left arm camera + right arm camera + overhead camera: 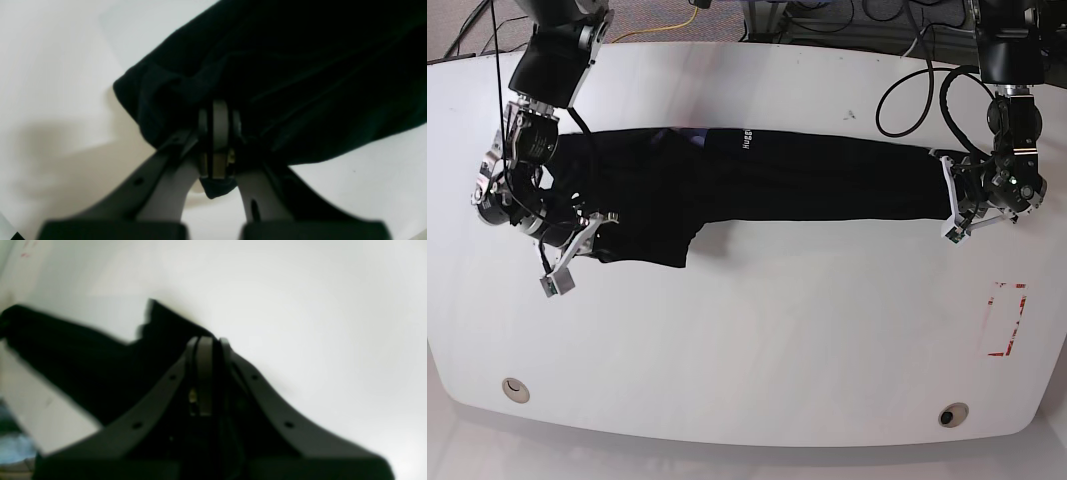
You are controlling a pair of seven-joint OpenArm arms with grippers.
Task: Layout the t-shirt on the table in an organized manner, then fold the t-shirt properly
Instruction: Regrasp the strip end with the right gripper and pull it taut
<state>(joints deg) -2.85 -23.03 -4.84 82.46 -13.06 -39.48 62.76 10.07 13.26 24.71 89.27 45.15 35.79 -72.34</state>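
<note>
The black t-shirt (777,180) lies stretched in a long wrinkled band across the white table (757,340), its white neck label (749,138) facing up. My left gripper (949,200) is at the band's right end, shut on the cloth. In the left wrist view, the left gripper (215,111) pinches the t-shirt (283,83), and a small tip of cloth pokes out below its fingers. My right gripper (587,228) is at the left end, shut on a lower corner. The right wrist view shows the right gripper (206,341) closed on the t-shirt (83,366).
A red tape rectangle (1007,320) marks the table at right. Two round grommet holes (516,388) (953,413) sit near the front edge. Black cables (907,90) loop over the back right of the table.
</note>
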